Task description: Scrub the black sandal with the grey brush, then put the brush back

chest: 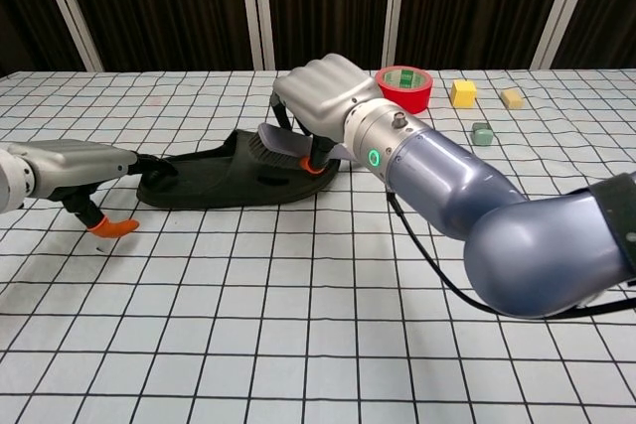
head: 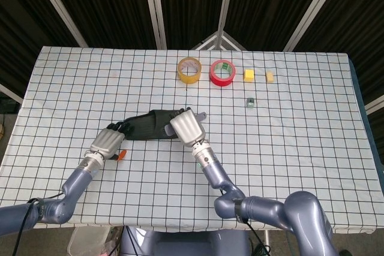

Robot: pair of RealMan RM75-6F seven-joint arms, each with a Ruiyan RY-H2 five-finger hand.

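Observation:
The black sandal lies flat on the checked tablecloth, left of centre. My right hand grips the grey brush and holds it over the sandal's right end, bristles down on the upper. In the head view the brush's grey tip sticks out past the hand. My left hand rests at the sandal's left end with its fingers touching the heel, pinning it. An orange fingertip touches the cloth.
At the back of the table stand a yellow tape roll, a red tape roll, two yellow blocks and a small green block.

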